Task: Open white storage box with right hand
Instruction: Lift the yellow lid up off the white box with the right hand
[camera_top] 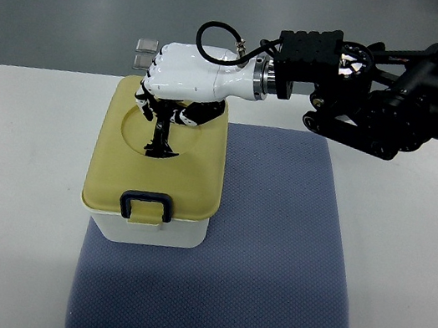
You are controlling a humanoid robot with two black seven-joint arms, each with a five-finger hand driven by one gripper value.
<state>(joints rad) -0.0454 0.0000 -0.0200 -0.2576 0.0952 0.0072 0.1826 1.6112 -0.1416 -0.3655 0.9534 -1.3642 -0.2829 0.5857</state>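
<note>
No text, label, brand, number or sign can be read anywhere. The yellow lid (158, 160) of the box carries no print, its black latch (146, 205) at 6 o'clock is plain, and the white hand (185, 75) at 12 o'clock bears no marking. The blue mat (270, 258) and the desk (0, 202) are blank as well.

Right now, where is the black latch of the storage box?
In the top view, the black latch sits at the near edge of the yellow lid, over the left part of the blue mat.
</note>
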